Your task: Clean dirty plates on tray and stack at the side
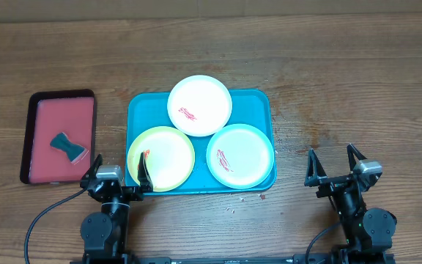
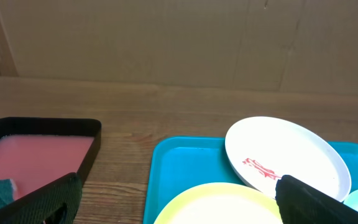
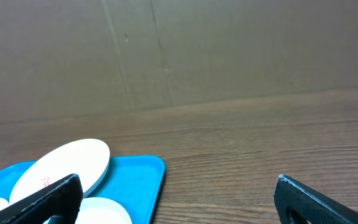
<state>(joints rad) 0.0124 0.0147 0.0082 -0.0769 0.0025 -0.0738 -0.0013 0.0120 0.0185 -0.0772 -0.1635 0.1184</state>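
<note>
While the left gripper point(image 1: 118, 170) stands wide open and empty at the near table edge, the sponge point(image 1: 68, 144) lies just ahead to its left on the pink tray point(image 1: 42, 121), long axis slanted; the yellow-green plate point(image 1: 167, 150) on the teal tray point(image 1: 141, 110) sits beside its right finger. The right gripper point(image 1: 333, 163), equally wide and empty, is well apart from the sponge, so the left arm looks better placed

Robot lab or test cell. Two arms, left arm point(image 1: 108, 214) and right arm point(image 1: 357, 213), fixed at near edge of wood-grain bench point(image 1: 343, 73), cables point(image 1: 39, 218) trailing. Plain brown cardboard backdrop point(image 2: 166, 37) at far side. Staged props on bench: teal tray point(image 1: 145, 110) of plastic plates point(image 1: 199, 105), small pink-red tray point(image 1: 31, 132).
</note>
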